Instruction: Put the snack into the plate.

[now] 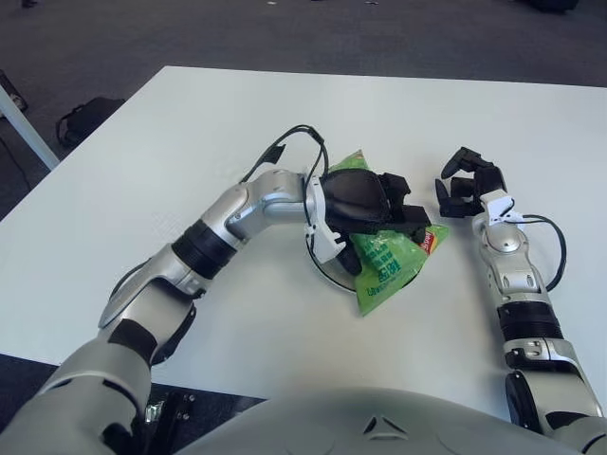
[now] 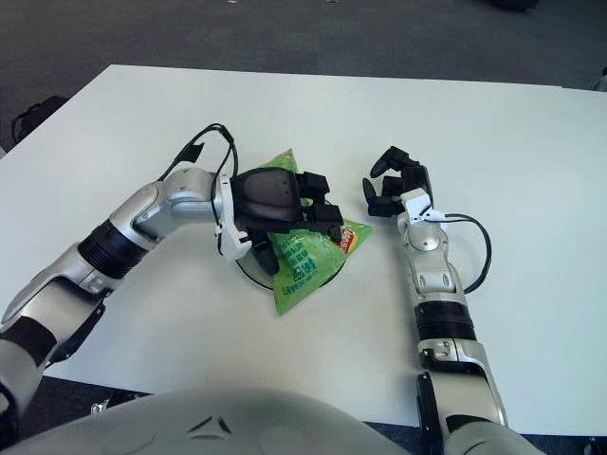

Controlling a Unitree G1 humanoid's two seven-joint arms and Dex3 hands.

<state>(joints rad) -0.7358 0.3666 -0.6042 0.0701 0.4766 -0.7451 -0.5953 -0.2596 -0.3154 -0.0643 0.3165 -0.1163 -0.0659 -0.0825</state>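
Hovering over the plate [image 1: 327,272], the left hand [image 1: 365,201] opens over the crinkly green snack [image 1: 384,267] bag, which sags across the round white rim onto the counter [image 1: 171,152]. Centring would help. The right hand [image 1: 467,182], loosely curled and empty, shows just beside it.

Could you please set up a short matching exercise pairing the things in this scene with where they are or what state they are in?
Column A:
1. snack
2. plate
3. left hand
4. right hand

Column B:
a. curled, holding nothing, to the right of the bag
b. green, lying across the plate
c. white and round, mostly hidden under the bag
d. on top of the bag, over the plate

Pairs: 1-b, 2-c, 3-d, 4-a
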